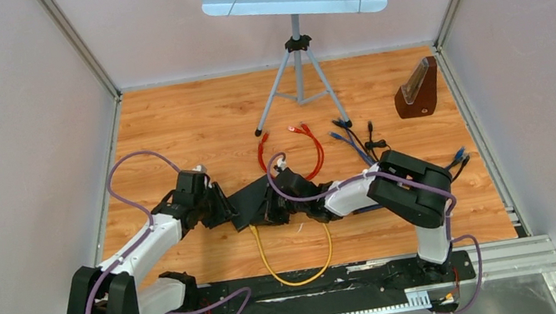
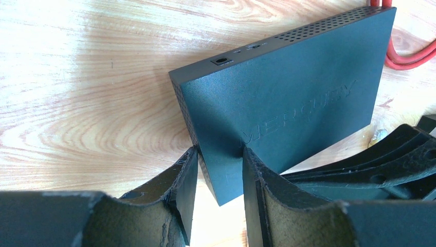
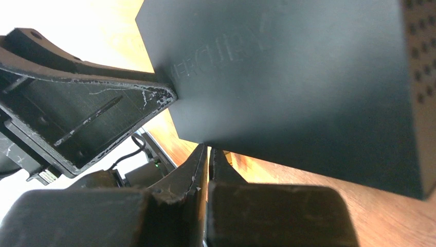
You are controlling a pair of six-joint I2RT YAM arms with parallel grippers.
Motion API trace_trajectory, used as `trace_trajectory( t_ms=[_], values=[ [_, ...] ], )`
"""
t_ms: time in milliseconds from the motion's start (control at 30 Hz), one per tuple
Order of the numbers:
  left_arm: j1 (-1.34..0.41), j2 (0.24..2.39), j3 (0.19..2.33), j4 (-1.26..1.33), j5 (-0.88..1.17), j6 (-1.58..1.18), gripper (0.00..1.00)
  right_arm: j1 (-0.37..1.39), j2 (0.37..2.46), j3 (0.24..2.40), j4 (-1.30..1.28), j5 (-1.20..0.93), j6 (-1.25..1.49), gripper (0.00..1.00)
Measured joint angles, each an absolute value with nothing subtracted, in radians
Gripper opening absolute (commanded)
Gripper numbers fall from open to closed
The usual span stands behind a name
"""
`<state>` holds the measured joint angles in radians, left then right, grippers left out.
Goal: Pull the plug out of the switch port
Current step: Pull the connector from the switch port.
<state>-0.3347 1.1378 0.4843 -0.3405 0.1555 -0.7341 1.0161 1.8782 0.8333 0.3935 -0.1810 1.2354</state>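
The black switch (image 1: 252,201) stands tilted on the wooden floor between my two grippers. My left gripper (image 2: 220,172) is shut on the switch's (image 2: 288,108) near corner, one finger on each face. My right gripper (image 3: 208,152) is shut, with its tips just under the switch's (image 3: 288,77) lower edge and a bit of yellow cable visible between the fingers. A yellow cable (image 1: 302,275) loops from under the switch toward the near edge and back up beside the right gripper (image 1: 286,204). The plug's port is hidden in all views.
A red cable (image 1: 303,149) and a bunch of blue and black cables (image 1: 356,140) lie behind the switch. A music stand on a tripod (image 1: 300,77) stands at the back, with a brown wooden wedge (image 1: 418,90) at the back right. White walls close in both sides.
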Motion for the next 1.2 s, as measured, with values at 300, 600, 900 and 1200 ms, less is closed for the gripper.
trace_trajectory(
  t_ms=[300, 600, 900, 1200],
  values=[
    [-0.335, 1.137, 0.483, -0.339, 0.155, -0.735, 0.42, 1.022, 1.867, 0.83, 0.348, -0.258, 1.142, 0.02],
    [-0.335, 1.129, 0.477, -0.335, 0.153, -0.736, 0.43, 0.968, 1.821, 0.8, 0.262, -0.225, 1.155, 0.41],
    [-0.335, 1.128, 0.474, -0.331, 0.154, -0.735, 0.43, 0.973, 1.895, 0.874, 0.295, -0.256, 1.19, 0.43],
    [-0.334, 1.13, 0.473, -0.327, 0.157, -0.735, 0.43, 1.008, 1.925, 0.836, 0.396, -0.209, 1.32, 0.19]
  ],
)
